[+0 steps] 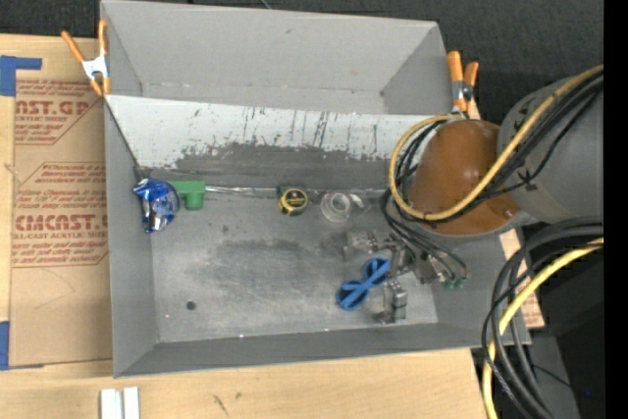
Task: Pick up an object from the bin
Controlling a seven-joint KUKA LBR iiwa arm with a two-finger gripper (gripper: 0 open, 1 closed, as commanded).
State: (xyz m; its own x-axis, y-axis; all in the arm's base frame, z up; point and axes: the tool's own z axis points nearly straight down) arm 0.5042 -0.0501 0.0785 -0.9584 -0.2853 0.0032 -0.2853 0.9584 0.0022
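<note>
I read the gripper [395, 293] low in the grey bin [245, 275], just right of the blue looped object [361, 283]. I cannot tell whether the jaws are spread or closed. A clear ring [340, 205] lies above that blue object.

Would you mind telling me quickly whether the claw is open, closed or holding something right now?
Claw: cannot be told; it sits at the lower right of the bin, beside a blue looped thing.
</note>
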